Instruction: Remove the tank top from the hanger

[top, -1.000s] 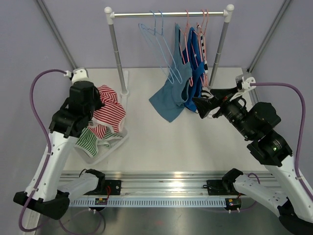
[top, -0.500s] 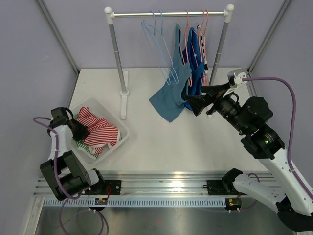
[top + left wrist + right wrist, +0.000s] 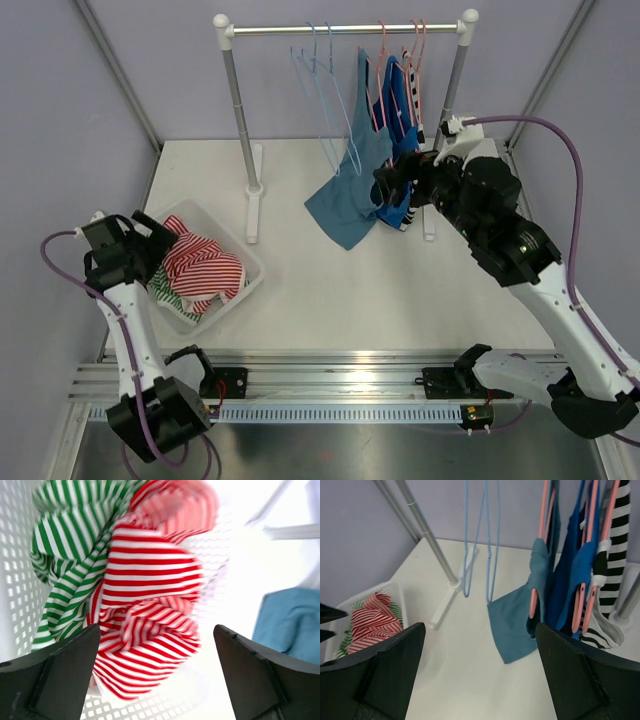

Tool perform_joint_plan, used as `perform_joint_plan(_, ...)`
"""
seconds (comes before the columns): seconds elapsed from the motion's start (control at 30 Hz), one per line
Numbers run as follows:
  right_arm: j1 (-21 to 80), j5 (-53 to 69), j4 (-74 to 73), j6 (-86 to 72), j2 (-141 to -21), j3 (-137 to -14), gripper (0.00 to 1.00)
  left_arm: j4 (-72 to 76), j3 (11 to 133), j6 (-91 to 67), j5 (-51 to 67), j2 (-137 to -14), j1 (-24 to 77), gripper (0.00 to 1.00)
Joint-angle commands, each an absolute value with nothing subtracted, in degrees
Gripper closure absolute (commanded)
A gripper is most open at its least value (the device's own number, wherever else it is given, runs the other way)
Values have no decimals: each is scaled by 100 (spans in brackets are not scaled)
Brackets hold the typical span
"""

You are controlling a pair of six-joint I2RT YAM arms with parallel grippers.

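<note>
Both sets of jaws stand wide, nothing between them. Left gripper (image 3: 156,630) hovers over the white basket (image 3: 240,262), which sits on the table (image 3: 330,300) out past the clothes rail's (image 3: 345,29) post on the left arm's side, nearer the arms than the rail's foot. The basket holds a crumpled red-striped garment (image 3: 150,590) on top and a green-striped garment (image 3: 70,555) beside it, against the mesh wall. Left fingers touch neither one, as far as the wrist view shows.

Right gripper (image 3: 480,627) is up in front of the rail, at its right-arm end, aimed at the hanging clothes and not gripping any.

The light-blue tank top (image 3: 345,205) is on the rail, on a pink hanger (image 3: 540,555). Its upper part is caught on the hanger; its lower part sags down and spreads on the table under the rail. Toward the right-arm post hang a dark-blue garment (image 3: 580,565) on another pink hanger, then a black-and-white striped garment (image 3: 612,555). On the tank top's other side hang two bare light-blue hangers (image 3: 325,100). I cannot tell whether the right fingers brush the dark-blue fabric.
</note>
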State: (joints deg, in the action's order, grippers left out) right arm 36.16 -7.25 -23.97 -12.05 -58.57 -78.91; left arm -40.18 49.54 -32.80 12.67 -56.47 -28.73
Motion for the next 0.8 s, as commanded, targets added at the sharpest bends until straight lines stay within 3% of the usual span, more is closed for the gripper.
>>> perform_joint_plan(0.0,3639,-1781,-3031,-1143,-6510,-8656,1,-4235,5510,-3287,1011,-5011,-2874,1)
perform_joint_plan(0.23,3253,-2005,-3506,-695,-7952,-10411,1,-4746,6380,-2734,274,-4404,-1786,1)
perform_joint_plan(0.4,2874,-1645,-3989,-475,-9234,-11793,6,-3975,5830,-2093,-711,-3369,-64,1)
perform_joint_plan(0.53,2707,-1495,-4263,-352,-9878,-12761,8,-3639,5257,-1934,-116,-2945,343,1)
perform_joint_plan(0.77,2672,-1265,-4763,-167,-10959,-14141,25,-3604,4852,-1837,308,-2804,491,1)
